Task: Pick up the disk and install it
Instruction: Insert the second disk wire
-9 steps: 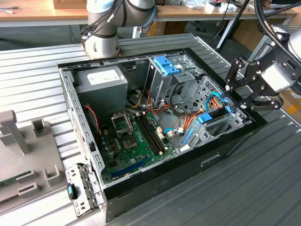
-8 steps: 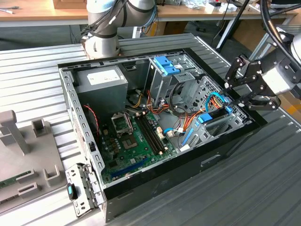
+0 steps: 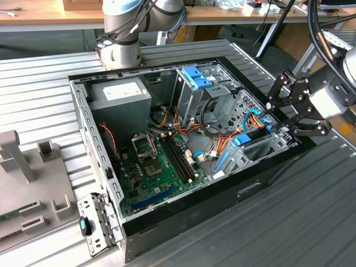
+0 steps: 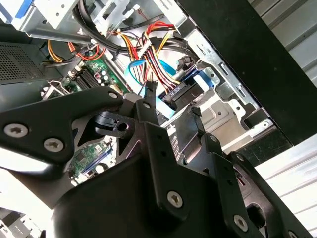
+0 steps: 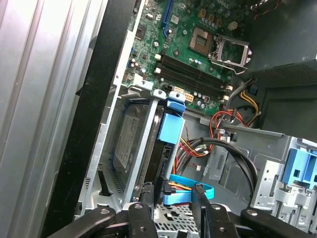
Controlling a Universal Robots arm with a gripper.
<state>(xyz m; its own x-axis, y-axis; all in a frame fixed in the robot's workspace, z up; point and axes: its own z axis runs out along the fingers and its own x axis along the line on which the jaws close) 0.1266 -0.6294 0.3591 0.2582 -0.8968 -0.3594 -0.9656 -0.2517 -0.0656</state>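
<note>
Materials and finishes, open computer case on ribbed table

Table [image 3: 50, 72]: ribbed bare metal, dull silver sheen. Computer case [image 3: 183, 214]: matt black outer wall, inner frame of perforated bare steel, lightly shiny. Motherboard [image 3: 158, 167]: green board, black plastic slots. Disk [image 5: 130, 141]: silver-grey metal face, seated on edge in its bay, with glossy bright blue plastic frame. Drive cage latch [image 3: 197, 75]: blue plastic, smooth. Power supply [image 3: 119, 95]: grey metal box, white paper sticker. Gripper [image 3: 286, 119]: matt black metal links with bright screw heads. Cables [image 4: 156, 49]: glossy coloured plastic insulation.
</note>
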